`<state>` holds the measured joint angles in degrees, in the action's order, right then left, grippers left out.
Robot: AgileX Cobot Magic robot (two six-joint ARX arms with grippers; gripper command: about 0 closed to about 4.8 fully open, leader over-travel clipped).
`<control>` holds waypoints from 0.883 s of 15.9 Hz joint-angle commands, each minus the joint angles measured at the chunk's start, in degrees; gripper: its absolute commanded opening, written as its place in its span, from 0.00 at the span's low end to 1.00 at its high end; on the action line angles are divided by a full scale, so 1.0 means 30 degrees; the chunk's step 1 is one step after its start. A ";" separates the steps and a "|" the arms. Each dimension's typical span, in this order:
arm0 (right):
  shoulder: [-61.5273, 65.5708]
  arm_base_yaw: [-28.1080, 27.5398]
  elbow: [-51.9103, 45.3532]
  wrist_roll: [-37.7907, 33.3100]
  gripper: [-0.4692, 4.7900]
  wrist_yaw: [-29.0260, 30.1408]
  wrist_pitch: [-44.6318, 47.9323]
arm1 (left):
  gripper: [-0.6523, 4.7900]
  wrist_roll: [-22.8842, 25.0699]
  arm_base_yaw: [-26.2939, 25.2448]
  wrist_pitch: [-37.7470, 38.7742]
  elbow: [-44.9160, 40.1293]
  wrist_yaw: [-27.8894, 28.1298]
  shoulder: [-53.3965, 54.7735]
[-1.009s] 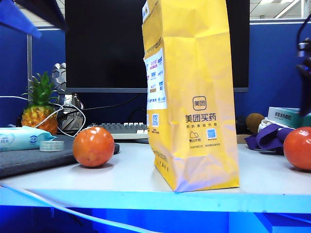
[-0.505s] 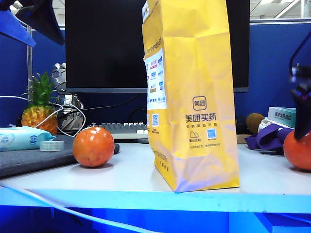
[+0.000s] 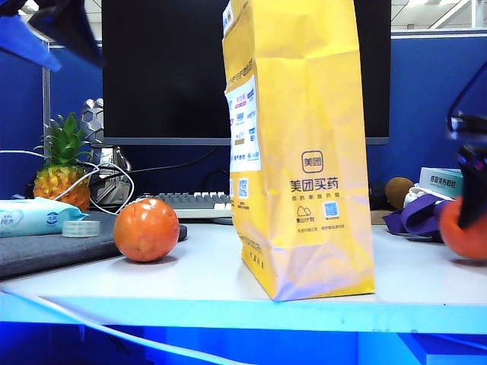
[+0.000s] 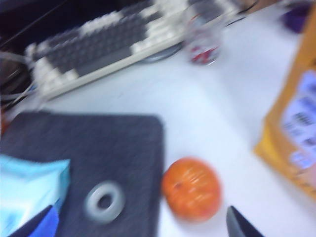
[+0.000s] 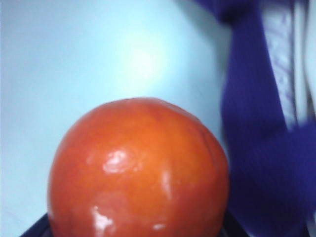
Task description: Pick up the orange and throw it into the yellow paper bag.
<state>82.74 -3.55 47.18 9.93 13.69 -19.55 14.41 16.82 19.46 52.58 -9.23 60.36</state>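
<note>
The orange [image 3: 464,236], smooth and glossy, sits on the white table at the far right edge of the exterior view. My right gripper [image 3: 470,213] has come down over it, and the wrist view shows the orange [image 5: 138,168] filling the space between the dark fingers of that gripper [image 5: 136,229], which is shut on it. The tall yellow paper bag [image 3: 304,144] stands upright mid-table, left of the orange. My left gripper [image 3: 46,23] hangs high at the upper left, open [image 4: 140,227] and empty, above the mat and a speckled orange fruit [image 4: 191,188].
The speckled fruit [image 3: 146,229] rests left of the bag beside a dark mat [image 3: 46,247] with a tape ring [image 3: 81,228] and a wipes pack [image 3: 34,217]. Behind are a pineapple [image 3: 62,171] and a keyboard [image 3: 190,202]. A purple cloth [image 3: 418,214] lies by the orange.
My right gripper dropped down over the orange and shut on it; the orange shifted slightly left. The left gripper has stayed high at the upper left.
</note>
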 commanded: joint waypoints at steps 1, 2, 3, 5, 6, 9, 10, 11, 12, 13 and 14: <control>-0.0109 0.0036 0.1931 0.0058 0.21 0.1071 -0.0335 | 1.00 0.0066 0.0000 -0.1457 0.0095 -0.2652 -0.0073; -0.0109 0.0036 0.2863 0.0066 0.20 0.1071 -0.1086 | 1.00 0.0073 0.0000 -0.1705 0.0095 -0.3031 -0.0087; -0.0109 0.0036 0.4779 0.0204 0.18 0.1107 -0.2506 | 1.00 0.0073 0.0000 -0.1974 0.0109 -0.4299 -0.0138; -0.0109 0.0036 0.7482 0.0321 0.17 0.2397 -0.4058 | 1.00 0.0058 0.0000 -0.2375 0.0109 -0.7038 -0.0233; -0.0109 0.0036 0.8670 0.0168 0.17 0.3621 -0.4590 | 1.00 0.0058 0.0000 -0.2586 0.0109 -0.7934 -0.0277; -0.0255 0.0240 1.2568 -0.0437 0.17 0.7169 -0.6892 | 1.00 0.0000 0.0000 -0.4065 0.0109 -1.2174 -0.0801; -0.0444 0.0481 1.3296 -0.0444 0.17 0.7708 -0.7293 | 1.00 0.0066 0.0000 -0.4641 0.0109 -1.3260 -0.0984; -0.0517 0.0627 1.3835 -0.0459 0.17 0.8102 -0.7475 | 1.00 0.0058 0.0000 -0.5319 0.0109 -1.4287 -0.1166; -0.0670 0.0816 1.4382 -0.0466 0.17 0.8444 -0.7606 | 1.00 0.0051 0.0000 -0.6149 0.0109 -1.5562 -0.1188; -0.0772 0.1064 1.4724 -0.0772 0.17 0.9056 -0.7541 | 1.00 0.0000 0.0000 -0.6827 0.0109 -1.6815 -0.1188; -0.0831 0.1319 1.5023 -0.1275 0.17 1.0134 -0.7555 | 1.00 -0.0022 0.0000 -0.7242 0.0109 -1.7347 -0.1188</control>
<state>80.36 -0.23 91.61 7.79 40.66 -42.33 14.37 16.84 -0.30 52.66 -58.98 56.88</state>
